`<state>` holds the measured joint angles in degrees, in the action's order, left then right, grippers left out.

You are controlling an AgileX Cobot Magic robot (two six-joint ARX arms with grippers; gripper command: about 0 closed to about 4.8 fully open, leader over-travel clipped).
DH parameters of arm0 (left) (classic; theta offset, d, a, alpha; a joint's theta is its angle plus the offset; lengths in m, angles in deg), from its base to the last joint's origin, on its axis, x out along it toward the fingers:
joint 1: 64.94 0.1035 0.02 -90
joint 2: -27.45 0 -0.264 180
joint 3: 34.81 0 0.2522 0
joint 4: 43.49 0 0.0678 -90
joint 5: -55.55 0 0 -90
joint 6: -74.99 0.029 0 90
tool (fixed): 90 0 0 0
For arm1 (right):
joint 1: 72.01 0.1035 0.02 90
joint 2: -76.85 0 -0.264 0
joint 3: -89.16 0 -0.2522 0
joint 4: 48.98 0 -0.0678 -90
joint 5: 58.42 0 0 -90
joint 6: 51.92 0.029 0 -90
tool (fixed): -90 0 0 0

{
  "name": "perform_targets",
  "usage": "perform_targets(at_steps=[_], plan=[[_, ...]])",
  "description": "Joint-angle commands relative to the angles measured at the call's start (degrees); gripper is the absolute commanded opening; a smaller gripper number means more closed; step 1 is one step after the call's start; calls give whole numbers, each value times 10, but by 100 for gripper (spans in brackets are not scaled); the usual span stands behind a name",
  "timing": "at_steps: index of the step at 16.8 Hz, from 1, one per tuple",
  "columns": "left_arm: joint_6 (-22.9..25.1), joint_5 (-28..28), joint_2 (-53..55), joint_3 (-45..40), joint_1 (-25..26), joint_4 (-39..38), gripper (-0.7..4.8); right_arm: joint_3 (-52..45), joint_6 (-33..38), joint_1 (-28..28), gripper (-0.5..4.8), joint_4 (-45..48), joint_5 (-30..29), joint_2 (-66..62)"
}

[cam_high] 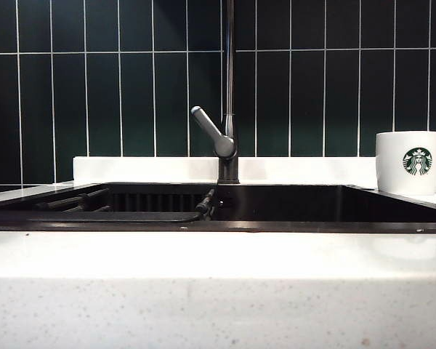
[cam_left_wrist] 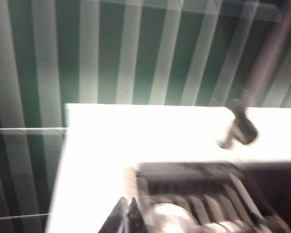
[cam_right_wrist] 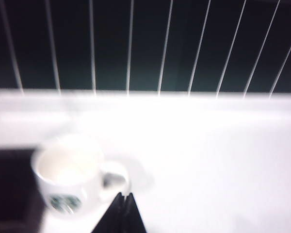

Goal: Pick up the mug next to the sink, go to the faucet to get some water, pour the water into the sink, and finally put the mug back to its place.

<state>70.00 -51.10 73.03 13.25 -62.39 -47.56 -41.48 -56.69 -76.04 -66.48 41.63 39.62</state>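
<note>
White ceramic mug (cam_high: 409, 162) with the round green siren logo stands upright on the white stone surface (cam_high: 218, 254), at the right edge of the sink, right against the basin's rim, handle pointing away from the basin. In the right wrist view the same mug (cam_right_wrist: 68, 175) is seen from above; the blur hides whether anything is inside.

Wide near-black rectangular sink (cam_high: 312, 205) is sunk into the surface, thin metal rim along its front edge. A dark ribbed rack (cam_high: 94, 203) sits in the basin's left half.

Tall slim dark metal faucet (cam_high: 229, 94) rises from the sink's back edge at about the middle, grey lever handle (cam_high: 209, 129) angled up and to the left. No stream visible at the pipe.

Left hand (cam_left_wrist: 127, 216): tips pressed together, nothing between them, hovering over the surface by the sink's left back corner, near the rack. Wrist picture is motion-blurred.

Right hand (cam_right_wrist: 122, 213): tips together, empty, above the surface just beside the mug's handle, not touching it. Also blurred.

Neither hand shows in the exterior view.

Dark green vertical wall tiles (cam_high: 116, 80) behind a low white backsplash (cam_high: 145, 169).
</note>
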Motion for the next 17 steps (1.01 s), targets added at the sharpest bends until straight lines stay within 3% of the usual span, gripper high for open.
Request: perform_targets(at_steps=[1, 2, 3, 5, 6, 8, 17], plan=[[-2, -47, 78, 6, 0, 123, -5, 4, -2, -1, 3, 11, 49, -68], [-2, -57, 110, 6, 0, 151, 11, 4, -2, -9, 46, 18, 48, -103], [1, -55, 139, 6, 0, 157, 71, 4, -2, -13, 142, 30, 46, -140], [26, -55, 171, 6, -1, 157, 72, 4, -2, -15, 243, 66, 46, -196], [70, -54, 193, 6, -2, 157, 72, 4, -2, -15, 244, 101, 40, -245], [111, -52, 215, 6, -9, 161, 72, 4, -2, -15, 244, 159, 16, -317], [117, -55, 313, 18, -68, 272, 86, 4, -2, -27, 244, 378, 1, -483]])
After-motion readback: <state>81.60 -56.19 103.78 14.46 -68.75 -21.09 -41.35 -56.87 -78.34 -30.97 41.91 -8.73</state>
